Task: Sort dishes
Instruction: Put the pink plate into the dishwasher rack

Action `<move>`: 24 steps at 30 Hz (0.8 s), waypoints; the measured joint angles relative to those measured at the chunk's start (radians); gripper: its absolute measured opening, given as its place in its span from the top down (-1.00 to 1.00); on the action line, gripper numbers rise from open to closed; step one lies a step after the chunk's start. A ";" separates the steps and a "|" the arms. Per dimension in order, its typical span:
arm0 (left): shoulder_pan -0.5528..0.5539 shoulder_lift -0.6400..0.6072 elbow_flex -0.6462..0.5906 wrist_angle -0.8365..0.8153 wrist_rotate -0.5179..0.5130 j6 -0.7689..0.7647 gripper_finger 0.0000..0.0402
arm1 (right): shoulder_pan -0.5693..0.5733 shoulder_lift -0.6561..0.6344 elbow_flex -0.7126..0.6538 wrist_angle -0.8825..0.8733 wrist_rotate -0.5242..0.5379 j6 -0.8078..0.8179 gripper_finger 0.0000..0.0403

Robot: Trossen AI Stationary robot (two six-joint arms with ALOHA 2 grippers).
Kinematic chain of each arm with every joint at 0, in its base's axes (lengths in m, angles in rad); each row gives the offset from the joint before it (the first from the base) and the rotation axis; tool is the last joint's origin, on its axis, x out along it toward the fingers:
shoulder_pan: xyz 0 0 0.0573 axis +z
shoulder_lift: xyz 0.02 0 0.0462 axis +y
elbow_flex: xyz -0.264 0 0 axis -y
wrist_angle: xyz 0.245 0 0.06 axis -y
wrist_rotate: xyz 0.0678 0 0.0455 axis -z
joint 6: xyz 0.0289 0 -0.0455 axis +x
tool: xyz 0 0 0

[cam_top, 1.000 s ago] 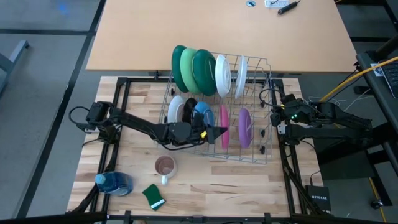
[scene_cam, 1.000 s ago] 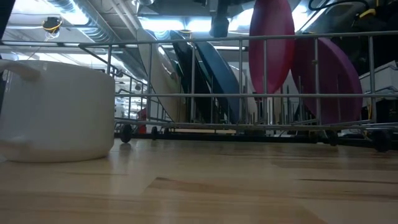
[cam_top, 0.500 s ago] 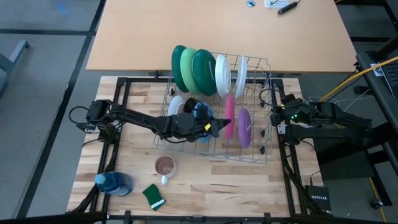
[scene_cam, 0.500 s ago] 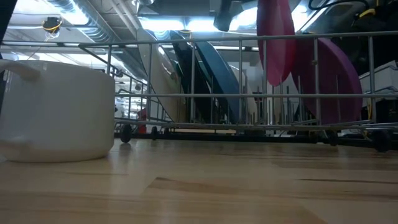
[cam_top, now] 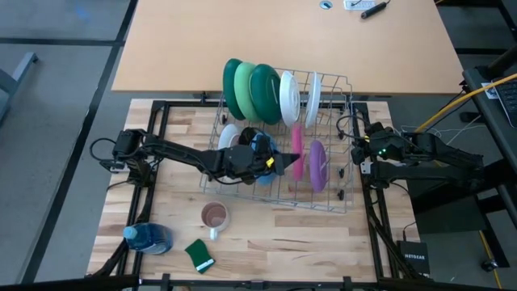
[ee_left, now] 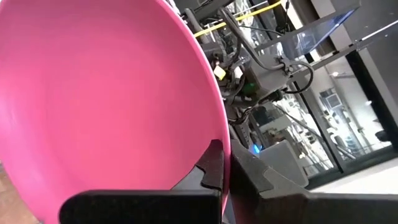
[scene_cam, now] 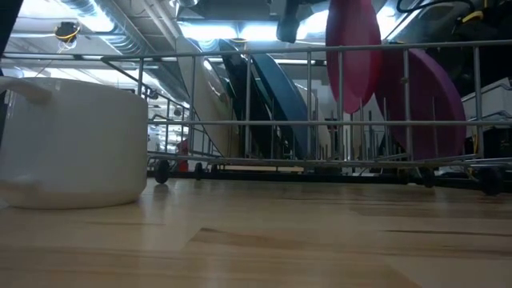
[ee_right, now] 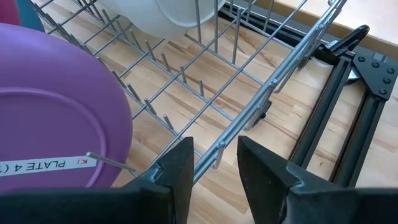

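Note:
A wire dish rack holds plates on edge. Green ones and white ones stand in its far row. White, black and blue ones and a purple one stand in its near row. My left gripper reaches over the rack from the left, shut on a pink plate, which fills the left wrist view. My right gripper waits open at the rack's right side, its fingers on either side of the rack's top wire. My left gripper pinches the pink plate's rim between its two fingers, one on each face. The fingers come level from the table's left. The plate stands on edge, and its lower edge hangs above the rack's floor, between the blue and purple plates.
A small mug stands in front of the rack and looms large in the low view. A blue bottle and a green sponge lie at the near left. A tan table stands beyond.
My left gripper has carried the pink plate up and toward the table's far edge. The plate stays on edge and has turned slightly. The right arm has kept still.

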 joint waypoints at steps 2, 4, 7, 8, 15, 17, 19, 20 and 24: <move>0.000 0.001 -0.001 0.011 0.000 0.001 1.00 | 0.000 0.000 0.000 0.000 0.000 -0.004 0.37; -0.002 0.001 -0.001 0.010 -0.001 0.000 1.00 | 0.000 0.000 0.000 0.000 0.000 -0.026 0.37; -0.008 0.002 -0.001 0.009 -0.002 -0.006 1.00 | 0.000 0.000 0.000 0.000 0.000 -0.033 0.37; -0.008 0.002 -0.001 0.007 -0.001 -0.006 1.00 | 0.000 0.000 0.000 0.000 0.000 -0.033 0.37; -0.014 0.002 -0.001 0.003 0.001 -0.012 1.00 | 0.000 0.000 0.000 0.004 0.000 -0.054 0.37; -0.014 0.002 -0.001 0.007 0.002 -0.011 1.00 | 0.000 0.000 0.000 0.018 0.000 -0.055 0.37; -0.014 0.003 -0.002 0.013 0.002 -0.009 1.00 | 0.000 0.000 0.000 0.032 0.000 -0.056 0.37; -0.014 0.003 -0.002 0.014 0.002 -0.009 1.00 | 0.000 0.000 0.000 0.034 0.000 -0.056 0.37; -0.016 0.003 -0.002 0.015 0.026 -0.009 1.00 | 0.000 0.000 0.000 0.038 0.000 -0.056 0.37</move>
